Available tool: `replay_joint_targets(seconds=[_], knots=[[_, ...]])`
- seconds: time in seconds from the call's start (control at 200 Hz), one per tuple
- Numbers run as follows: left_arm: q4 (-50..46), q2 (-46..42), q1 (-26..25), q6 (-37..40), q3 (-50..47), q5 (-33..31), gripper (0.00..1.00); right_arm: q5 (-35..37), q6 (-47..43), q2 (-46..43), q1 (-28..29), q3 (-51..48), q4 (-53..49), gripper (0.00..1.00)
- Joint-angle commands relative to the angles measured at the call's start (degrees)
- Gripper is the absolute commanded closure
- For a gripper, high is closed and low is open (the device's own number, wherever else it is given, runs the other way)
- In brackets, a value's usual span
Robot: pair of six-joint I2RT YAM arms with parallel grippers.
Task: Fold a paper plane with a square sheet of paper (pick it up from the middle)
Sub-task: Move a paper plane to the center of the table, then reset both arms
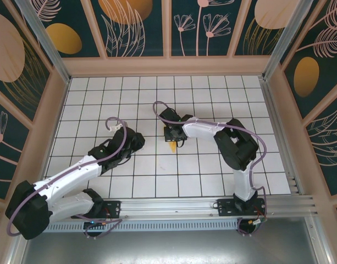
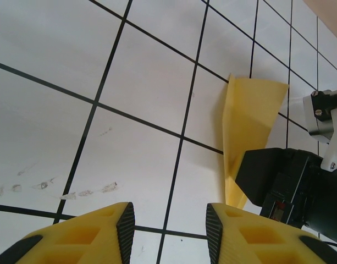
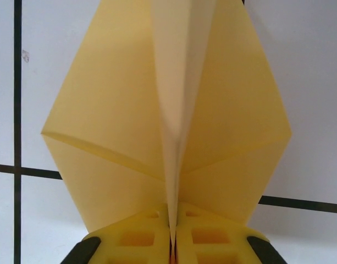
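The paper plane (image 3: 108,121) is the pale-yellow sheet folded into a pointed wedge with two wings spreading from a centre crease. My right gripper (image 3: 172,237) is shut on that crease, wings fanning out to either side above the white grid. From above, the plane's yellow tip (image 1: 172,147) pokes out under the right gripper (image 1: 174,138) near the table's middle. My left gripper (image 1: 139,141) sits about one tile to the left. In the left wrist view its jaws (image 2: 169,221) stand open and empty, with the plane (image 2: 250,121) ahead on the right beside the right gripper's black body (image 2: 286,184).
The white gridded table (image 1: 102,99) is walled on three sides by patterned panels (image 1: 168,33). A metal rail (image 1: 179,206) with both arm bases runs along the near edge. Faint smudges (image 2: 80,193) mark the tile in front of the left fingers.
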Motion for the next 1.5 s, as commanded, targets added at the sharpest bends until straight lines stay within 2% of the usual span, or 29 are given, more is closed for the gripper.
replay_joint_targets(seconds=[0.0, 0.325, 0.495, 0.6, 0.796, 1.011, 1.266, 1.411, 1.496], knots=[[-0.2, -0.1, -0.2, -0.6, -0.6, -1.4, 0.57, -0.4, -0.4, 2.5, -0.4, 1.2, -2.2, 0.88], [-0.1, 1.0, -0.2, -0.6, -0.3, -0.8, 0.57, -1.1, -0.9, 2.5, -0.3, 2.2, -2.5, 0.74], [0.1, 0.8, -0.1, -0.7, -0.4, -0.9, 0.56, -1.8, -0.7, 3.4, -0.3, 1.8, -2.2, 0.73], [0.1, 1.1, -0.1, -0.8, -0.3, -0.7, 0.56, -1.7, -0.3, 4.9, -0.3, 1.9, -2.8, 0.68], [0.1, 0.9, -0.2, -0.7, -0.1, -0.8, 0.56, -0.1, 1.4, 8.2, 1.1, 1.4, -3.5, 0.67], [0.0, 0.7, -0.2, -0.8, 0.0, -1.0, 0.56, 3.3, 0.2, 6.3, 1.5, 6.4, -7.1, 0.66], [-0.2, -1.0, -0.1, -0.8, 0.0, -2.7, 0.55, 5.1, -1.5, -0.5, 1.4, 10.3, -9.4, 0.56], [-0.2, -2.0, -0.2, -0.6, -0.3, -3.7, 0.55, 5.8, -2.0, -7.9, 1.5, 8.5, -7.8, 0.48], [-0.6, -3.1, -0.1, 0.4, -0.1, -5.4, 0.53, 9.9, -2.2, -14.2, 1.5, 5.5, -5.9, 0.41]])
